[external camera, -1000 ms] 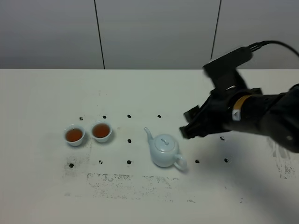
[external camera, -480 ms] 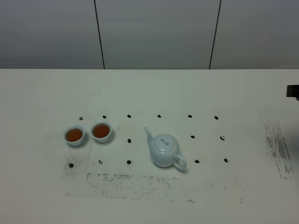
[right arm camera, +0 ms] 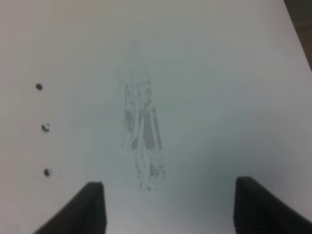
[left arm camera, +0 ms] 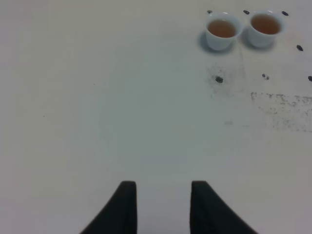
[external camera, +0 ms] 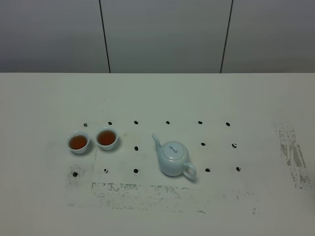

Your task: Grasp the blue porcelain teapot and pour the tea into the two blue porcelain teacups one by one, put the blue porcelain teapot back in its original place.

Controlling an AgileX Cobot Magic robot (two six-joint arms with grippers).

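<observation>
Teapot (external camera: 173, 158) upright | teacups (external camera: 93, 140) full | left claw (left arm camera: 161, 207), right claw (right arm camera: 170, 207) released, tips in view

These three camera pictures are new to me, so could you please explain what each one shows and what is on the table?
The wide picture comes from a camera mounted high above a white table. It shows the blue porcelain teapot, lid on, standing upright, and to its left two blue porcelain teacups, side by side, both holding brown tea. Neither arm appears there.

The other two pictures come from cameras on the robot's two wrists, each looking past its own claw. The left claw is open over bare table, with both cups in the distance. The right claw is open wider, above a scuffed grey patch. Nothing is held.
</observation>
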